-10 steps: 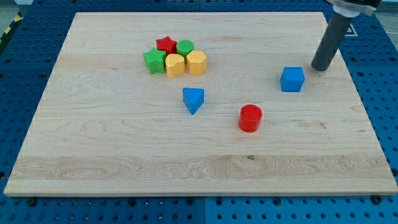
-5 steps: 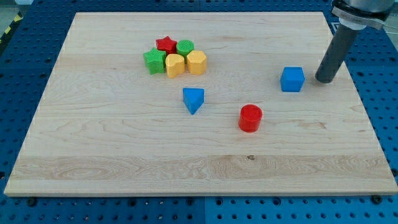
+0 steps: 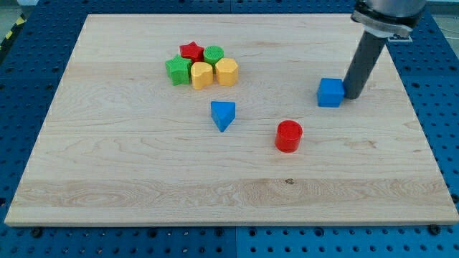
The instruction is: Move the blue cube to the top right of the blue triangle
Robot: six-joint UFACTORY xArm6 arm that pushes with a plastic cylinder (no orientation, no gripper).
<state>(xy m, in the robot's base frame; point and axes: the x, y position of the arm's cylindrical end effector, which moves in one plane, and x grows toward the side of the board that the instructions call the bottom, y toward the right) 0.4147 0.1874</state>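
Pushing: my tip (image 3: 352, 95) touches the blue cube (image 3: 330, 93) on its right side (view's right); rod upright, grips nothing, no jaws to open.
Blue cube: right half of board, up & well right of blue triangle (image 3: 223, 115).
Red cylinder (image 3: 289, 136): betw. triangle & cube, lower down, apart from both.
Cluster, upper left of centre: red star (image 3: 191, 51), green block (image 3: 214, 54), green star (image 3: 177, 69), yellow block (image 3: 201, 74), 2nd yellow block (image 3: 226, 72), packed tight.
Surface: pale wooden board (image 3: 143, 165), grain running left-right, small dark knot near bottom centre.
Surroundings: blue perforated table (image 3: 441, 86) w/ hole grid round the board.
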